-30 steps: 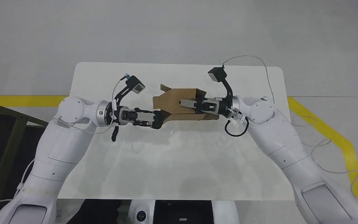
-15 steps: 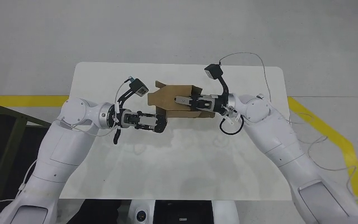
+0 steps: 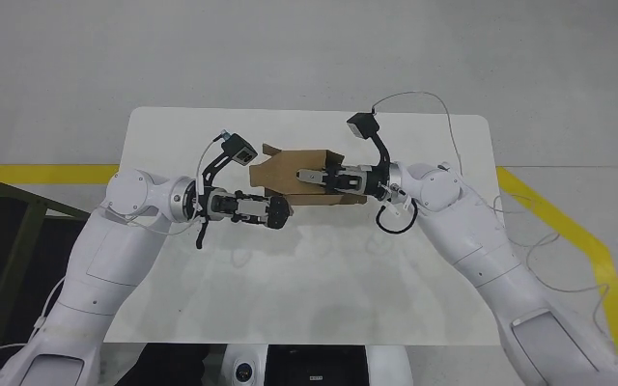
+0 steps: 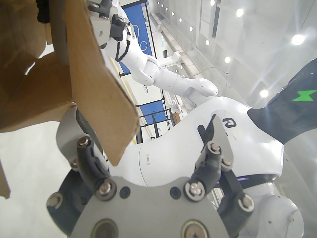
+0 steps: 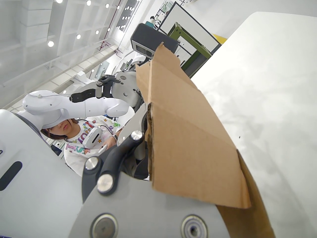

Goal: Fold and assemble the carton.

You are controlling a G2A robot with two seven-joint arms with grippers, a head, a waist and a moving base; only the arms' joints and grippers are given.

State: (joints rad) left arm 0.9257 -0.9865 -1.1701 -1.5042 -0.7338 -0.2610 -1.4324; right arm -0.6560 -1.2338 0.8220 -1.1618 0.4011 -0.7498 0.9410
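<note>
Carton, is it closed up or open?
Open. The carton has loose flaps sticking out at one end in the top view, and the left wrist view looks right inside it.

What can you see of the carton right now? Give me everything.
The carton is plain brown corrugated cardboard, partly erected and unsealed, with loose flaps sticking out at one end. The right claw holds it lengthwise in the air above the far half of the white table. The right claw reaches in over it from one end. The left claw, open, sits at its near corner, with a flap edge crossing one finger.
</note>
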